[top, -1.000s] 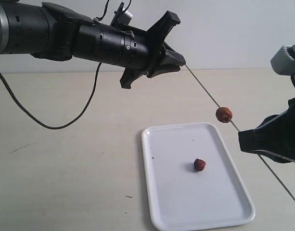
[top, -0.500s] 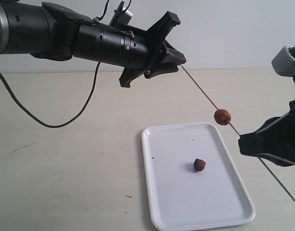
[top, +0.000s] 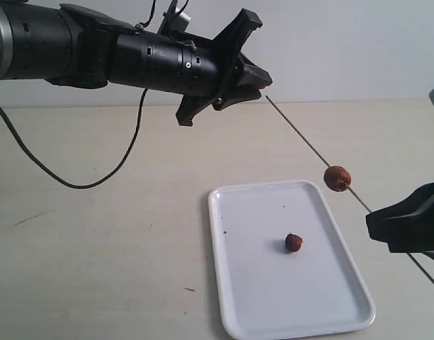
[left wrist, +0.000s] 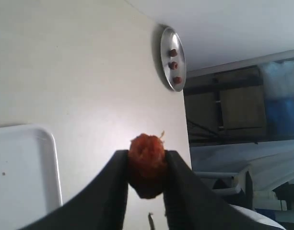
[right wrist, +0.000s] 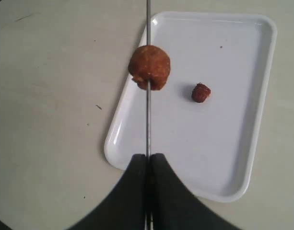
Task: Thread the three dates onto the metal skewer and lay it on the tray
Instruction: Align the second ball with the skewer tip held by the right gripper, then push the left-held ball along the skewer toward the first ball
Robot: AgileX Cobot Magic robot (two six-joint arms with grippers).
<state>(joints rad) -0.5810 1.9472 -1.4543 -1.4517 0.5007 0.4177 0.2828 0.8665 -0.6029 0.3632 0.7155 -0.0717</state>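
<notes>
My left gripper [top: 262, 79] hangs high above the table, shut on one of the dates [left wrist: 147, 160], which sits between its fingertips [left wrist: 147, 155]. The metal skewer [top: 301, 138] slants down to my right gripper [top: 378, 218], which is shut on it [right wrist: 147, 157]. The skewer's upper tip [left wrist: 150, 220] ends just short of the held date. A second date [top: 337, 178] is threaded on the skewer [right wrist: 148, 120], above the tray's far right corner [right wrist: 149, 67]. The third date [top: 294, 242] lies loose on the white tray [top: 301, 304], also seen in the right wrist view [right wrist: 201, 92].
A black cable [top: 96, 180] loops over the table at the left. A round metal dish [left wrist: 171, 45] with three reddish lumps lies far off in the left wrist view. The tray's rim [right wrist: 115, 153] is well below and to the left of the right gripper.
My right gripper has moved right and down with the skewer and its date. The skewer's tip has drawn away from the left gripper, which rose slightly.
</notes>
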